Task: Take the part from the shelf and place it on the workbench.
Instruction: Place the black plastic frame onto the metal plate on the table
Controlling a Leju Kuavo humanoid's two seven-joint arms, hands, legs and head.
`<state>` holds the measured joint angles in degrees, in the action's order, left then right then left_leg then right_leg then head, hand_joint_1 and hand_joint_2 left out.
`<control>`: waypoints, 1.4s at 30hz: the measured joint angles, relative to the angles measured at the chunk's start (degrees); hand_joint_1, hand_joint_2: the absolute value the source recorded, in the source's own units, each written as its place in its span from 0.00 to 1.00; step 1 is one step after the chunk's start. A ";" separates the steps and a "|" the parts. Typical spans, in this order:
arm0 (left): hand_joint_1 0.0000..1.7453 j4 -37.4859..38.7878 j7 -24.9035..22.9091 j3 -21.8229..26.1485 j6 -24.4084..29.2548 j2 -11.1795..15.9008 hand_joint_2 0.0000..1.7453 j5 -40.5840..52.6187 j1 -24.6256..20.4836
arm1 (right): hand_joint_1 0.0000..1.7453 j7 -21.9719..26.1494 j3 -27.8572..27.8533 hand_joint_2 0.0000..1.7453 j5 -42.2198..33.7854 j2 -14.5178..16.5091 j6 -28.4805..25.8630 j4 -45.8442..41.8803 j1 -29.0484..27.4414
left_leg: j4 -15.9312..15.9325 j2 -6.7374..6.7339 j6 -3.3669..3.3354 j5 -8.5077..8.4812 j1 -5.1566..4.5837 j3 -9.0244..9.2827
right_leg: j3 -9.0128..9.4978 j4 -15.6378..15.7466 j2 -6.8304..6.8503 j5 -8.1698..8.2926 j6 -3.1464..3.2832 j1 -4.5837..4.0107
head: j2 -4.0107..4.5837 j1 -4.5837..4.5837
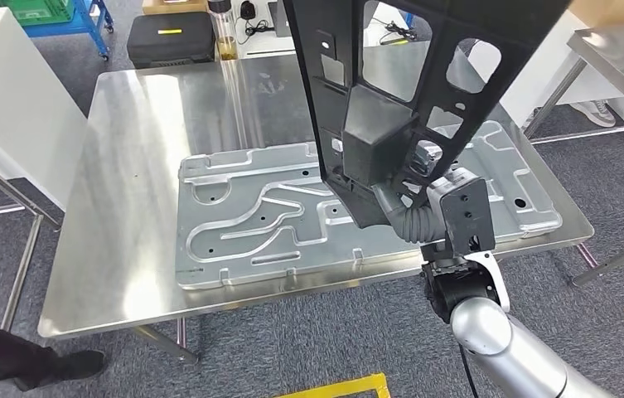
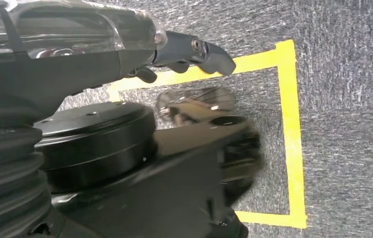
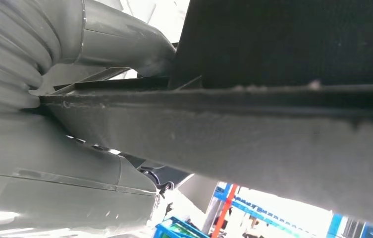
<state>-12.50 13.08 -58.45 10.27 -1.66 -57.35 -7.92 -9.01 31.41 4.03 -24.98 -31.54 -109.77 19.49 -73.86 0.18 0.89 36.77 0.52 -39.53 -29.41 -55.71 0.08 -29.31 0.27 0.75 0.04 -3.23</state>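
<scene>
Part (image 1: 424, 75), a black cut-out frame, hangs above your steel worktop (image 1: 126, 166), off the shelf but not yet set down. Going left to right: your left hand (image 2: 194, 52) dangles over carpet, fingers spread open, holding nothing; a grey tray (image 1: 234, 215) lies on the worktop; your right hand (image 1: 391, 195) grips the part's lower end. Lowering and release remain, by the look of it.

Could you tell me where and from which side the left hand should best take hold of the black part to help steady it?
Probably one of the bars between the openings in the upper half of the black part, from the robot's left. The right hand holds the lower end, and the part stands nearly upright above the workbench.
</scene>
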 joint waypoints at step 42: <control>0.00 -0.33 -4.43 -1.75 -1.84 -4.19 1.00 5.63 -4.12 | 1.00 17.23 4.59 1.00 -91.02 15.42 4.31 27.03 4.58 | 13.95 -0.82 -2.48 -5.79 -0.74 6.64 | -4.23 -2.92 -0.09 0.64 -1.93 -0.88 | 0.00 -0.69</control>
<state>-12.83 8.64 -60.19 8.44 -5.84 -51.72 -12.04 8.23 36.00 -86.99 -9.56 -27.23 -82.74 24.07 -59.92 -0.64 -1.58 30.99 -0.21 -32.90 -33.64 -58.63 -0.01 -28.66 -1.66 -0.14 0.04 -3.92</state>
